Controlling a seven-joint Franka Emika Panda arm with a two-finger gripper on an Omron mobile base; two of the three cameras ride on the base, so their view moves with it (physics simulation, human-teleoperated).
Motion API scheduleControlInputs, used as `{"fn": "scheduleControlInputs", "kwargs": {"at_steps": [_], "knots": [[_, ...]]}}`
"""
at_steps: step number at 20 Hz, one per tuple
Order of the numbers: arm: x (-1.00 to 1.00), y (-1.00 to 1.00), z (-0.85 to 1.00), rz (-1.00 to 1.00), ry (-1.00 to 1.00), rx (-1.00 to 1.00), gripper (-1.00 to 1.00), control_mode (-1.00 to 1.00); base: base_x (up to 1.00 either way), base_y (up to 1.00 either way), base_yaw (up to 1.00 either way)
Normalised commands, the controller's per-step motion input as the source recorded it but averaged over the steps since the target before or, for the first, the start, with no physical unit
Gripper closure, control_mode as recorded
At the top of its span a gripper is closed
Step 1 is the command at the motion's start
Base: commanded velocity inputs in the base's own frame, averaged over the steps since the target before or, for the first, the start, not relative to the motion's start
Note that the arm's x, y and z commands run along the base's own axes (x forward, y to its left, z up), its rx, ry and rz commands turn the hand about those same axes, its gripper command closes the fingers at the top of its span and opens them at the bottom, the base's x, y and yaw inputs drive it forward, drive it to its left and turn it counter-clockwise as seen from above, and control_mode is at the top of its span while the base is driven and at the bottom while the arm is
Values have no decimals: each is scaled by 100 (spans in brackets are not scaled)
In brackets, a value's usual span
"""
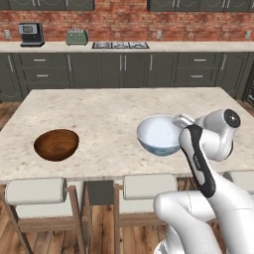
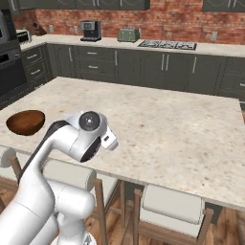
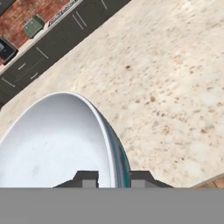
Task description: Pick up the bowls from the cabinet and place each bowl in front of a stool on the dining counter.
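white bowl sits low left in your hand view, gripper fingers clamped on its rim; wooden bowl left.

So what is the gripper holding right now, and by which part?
The gripper holds the white bowl by its rim, one finger inside the wall and one outside.

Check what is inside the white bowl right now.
The white bowl looks empty: plain white interior, no contents visible. The nearest part of the inside, by the gripper whose jaws straddle the rim, is hidden.
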Motion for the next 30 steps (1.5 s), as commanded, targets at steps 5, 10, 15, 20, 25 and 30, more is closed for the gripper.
{"fn": "scheduleControlInputs", "kwargs": {"at_steps": [5, 10, 15, 20, 25, 30], "knots": [[42, 0, -26, 0, 0, 0, 100, -100, 0, 0, 0], [38, 0, -27, 0, 0, 0, 100, -100, 0, 0, 0], [35, 0, -27, 0, 0, 0, 100, -100, 0, 0, 0], [30, 0, -26, 0, 0, 0, 100, -100, 0, 0, 0], [26, 0, -24, 0, 0, 0, 100, -100, 0, 0, 0], [28, 0, -22, 0, 0, 0, 100, -100, 0, 0, 0]]}}
